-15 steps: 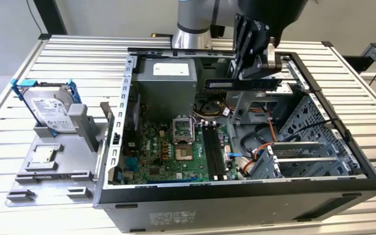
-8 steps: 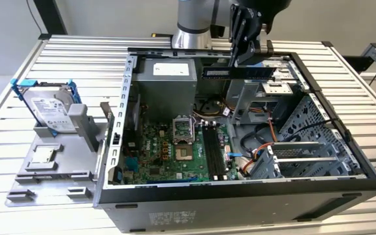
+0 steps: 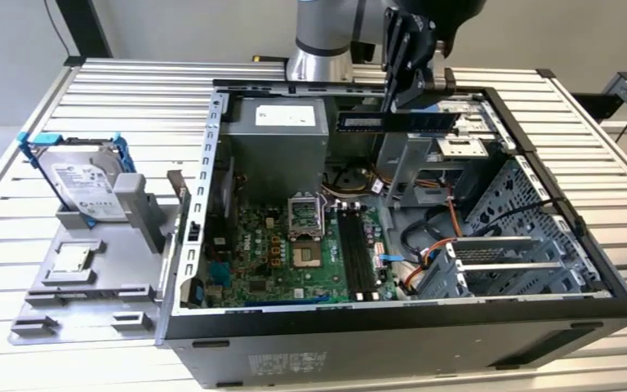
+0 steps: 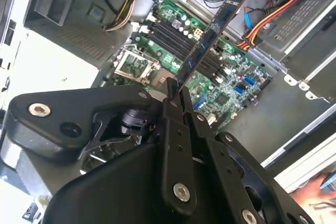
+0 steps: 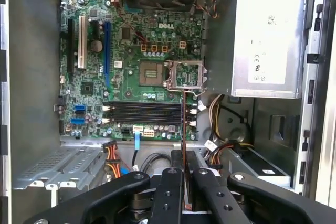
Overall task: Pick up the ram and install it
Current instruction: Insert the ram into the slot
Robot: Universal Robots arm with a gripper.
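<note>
**Ram held high over the open case, turned across the slots**

Your claw is clamped on the ram, pinching it on edge. It hangs in the upper centre of the exterior view, above the computer case and well clear of the motherboard.

Watch these risks:
- The stick appears to sit across the memory slots. Lowered at that heading, it would bridge them instead of seating.
- The grip looks off-centre, towards the exterior view's left end. Downward pressure could tip the free end or let the board slip.
- Orange and yellow cables lie just beside the slots and could snag.

The ram's long axis runs roughly level, from the exterior view's left to right. The free end points right, and the slots run from far to near.
</note>
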